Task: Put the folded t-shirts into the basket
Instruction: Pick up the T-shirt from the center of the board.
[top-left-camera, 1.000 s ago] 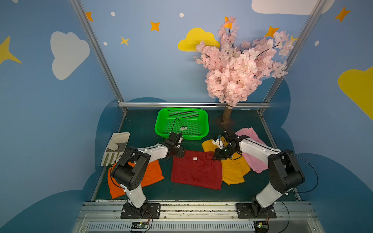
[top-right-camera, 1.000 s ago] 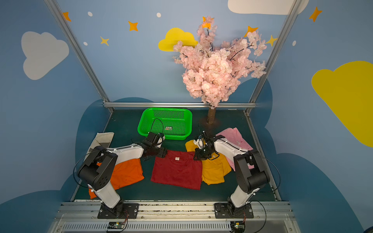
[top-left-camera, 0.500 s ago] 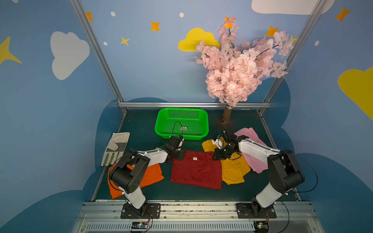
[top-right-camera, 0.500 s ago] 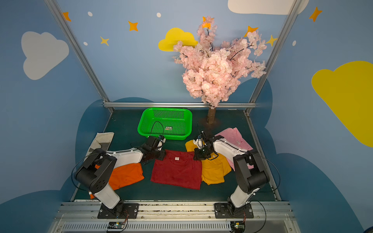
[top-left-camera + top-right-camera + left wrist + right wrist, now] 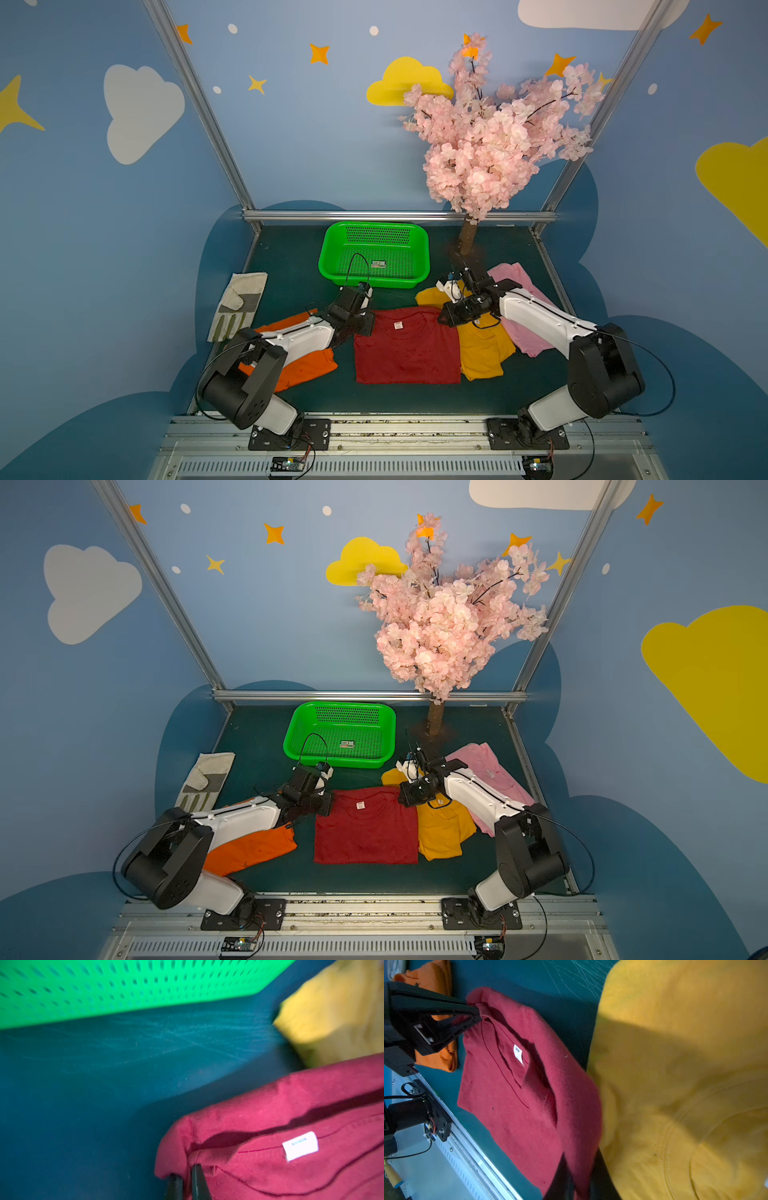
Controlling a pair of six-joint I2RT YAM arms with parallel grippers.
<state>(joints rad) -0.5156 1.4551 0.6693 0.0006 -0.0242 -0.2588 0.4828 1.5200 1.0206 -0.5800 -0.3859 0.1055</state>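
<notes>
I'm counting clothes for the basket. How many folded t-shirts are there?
4: dark red cloth t-shirt in the middle; golden yellow cloth t-shirt beside it; light pink cloth t-shirt farthest right; bright orange cloth t-shirt on the left, partly under the left arm.

A bare strip of surface (image 5: 395,296) ran between the green basket (image 5: 395,283) and the dark red t-shirt (image 5: 407,353). The basket's inside lay open from above, though a black cable (image 5: 358,254) looped up in front of its near rim. The blossom tree (image 5: 467,241) stood near the basket's right end, its crown overhanging that side. The left claw (image 5: 370,326) and right claw (image 5: 444,319) pinched the red shirt's two far corners, and their arms lay over the orange t-shirt (image 5: 307,368) and the yellow t-shirt (image 5: 482,353). A work glove (image 5: 239,303) lay at the left edge, with bare surface between it and the basket. Another bare band lay on the near side of the shirts.
</notes>
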